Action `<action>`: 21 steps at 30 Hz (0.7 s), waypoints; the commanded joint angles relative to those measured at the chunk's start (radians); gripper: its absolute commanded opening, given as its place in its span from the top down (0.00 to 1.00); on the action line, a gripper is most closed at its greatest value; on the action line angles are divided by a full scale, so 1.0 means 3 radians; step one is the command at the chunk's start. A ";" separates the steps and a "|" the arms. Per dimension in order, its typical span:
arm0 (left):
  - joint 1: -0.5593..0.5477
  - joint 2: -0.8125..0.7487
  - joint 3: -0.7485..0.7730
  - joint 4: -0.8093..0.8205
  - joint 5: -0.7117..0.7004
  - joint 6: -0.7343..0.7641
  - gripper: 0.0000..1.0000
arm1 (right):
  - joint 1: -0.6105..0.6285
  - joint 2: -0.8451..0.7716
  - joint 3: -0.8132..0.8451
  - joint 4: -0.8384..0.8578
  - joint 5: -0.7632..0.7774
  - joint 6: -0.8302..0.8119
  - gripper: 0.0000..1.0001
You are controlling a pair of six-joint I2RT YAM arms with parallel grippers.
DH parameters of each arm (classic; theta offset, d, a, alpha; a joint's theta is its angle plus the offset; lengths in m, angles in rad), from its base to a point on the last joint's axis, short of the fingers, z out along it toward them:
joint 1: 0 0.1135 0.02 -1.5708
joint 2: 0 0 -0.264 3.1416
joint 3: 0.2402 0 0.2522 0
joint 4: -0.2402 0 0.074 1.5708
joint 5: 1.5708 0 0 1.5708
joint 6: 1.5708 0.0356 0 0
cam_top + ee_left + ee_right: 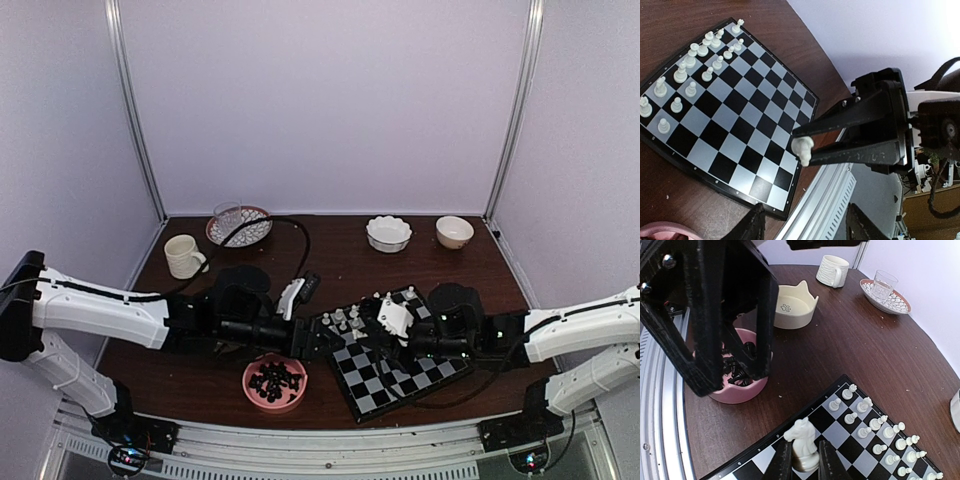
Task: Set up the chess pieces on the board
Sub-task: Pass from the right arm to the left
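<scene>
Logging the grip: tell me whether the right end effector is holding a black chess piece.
No, the right end effector is shut on a cream-white knight-shaped chess piece, as the right wrist view shows plainly.

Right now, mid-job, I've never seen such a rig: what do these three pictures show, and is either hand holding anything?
Two robot arms sit at the table's near edge. The wide picture looks down from above; the other two come from wrist cameras. On the table: the board with white chess pieces along one side, a pink bowl of black pieces, a mug, a glass on a plate, three pale bowls. The right hand pinches a white knight by the board. The left hand is open and empty near the pink bowl.
</scene>
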 commanded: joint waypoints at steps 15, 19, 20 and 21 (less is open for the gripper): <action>-0.0013 0.0363 0.0354 0.0320 0.0097 -0.0053 0.62 | 0.0226 -0.0042 -0.0008 0.0087 0.0262 -0.0158 0.87; -0.0014 0.0416 0.0376 0.0307 0.0099 -0.0062 0.62 | 0.0251 -0.0037 -0.0005 0.0089 0.0308 -0.0164 0.87; -0.0014 0.0432 0.0389 0.0295 0.0102 -0.0065 0.62 | 0.0257 -0.0037 -0.0004 0.0089 0.0315 -0.0163 0.87; -0.0016 0.0444 0.0394 0.0295 0.0110 -0.0066 0.63 | 0.0255 -0.0034 -0.0003 0.0089 0.0321 -0.0167 0.87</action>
